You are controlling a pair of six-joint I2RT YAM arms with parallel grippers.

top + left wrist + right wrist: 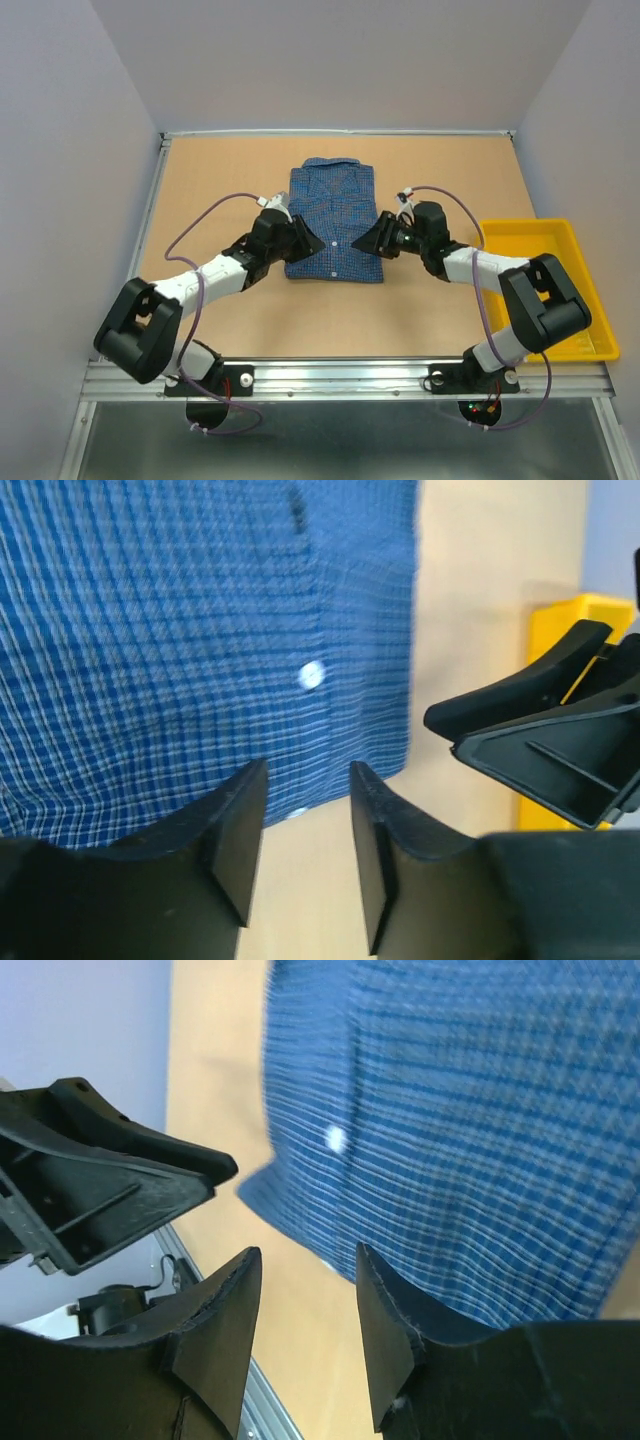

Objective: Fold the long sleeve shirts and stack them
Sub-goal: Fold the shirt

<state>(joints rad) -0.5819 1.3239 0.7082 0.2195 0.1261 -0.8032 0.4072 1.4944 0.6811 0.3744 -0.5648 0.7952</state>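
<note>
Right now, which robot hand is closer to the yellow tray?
Right. The right gripper is over the side of the shirt nearest the yellow tray; the left gripper is across the shirt, farther away.

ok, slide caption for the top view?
Folded blue checked shirt on the table; left gripper and right gripper, open, hover over it on either side of the buttons; yellow tray at right.

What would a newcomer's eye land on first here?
The folded blue checked shirt lies in the middle of the table, collar toward the far edge. The left gripper and right gripper hover over it on either side of the buttons, both open and empty. A bright yellow tray sits at the table's right edge.
</note>
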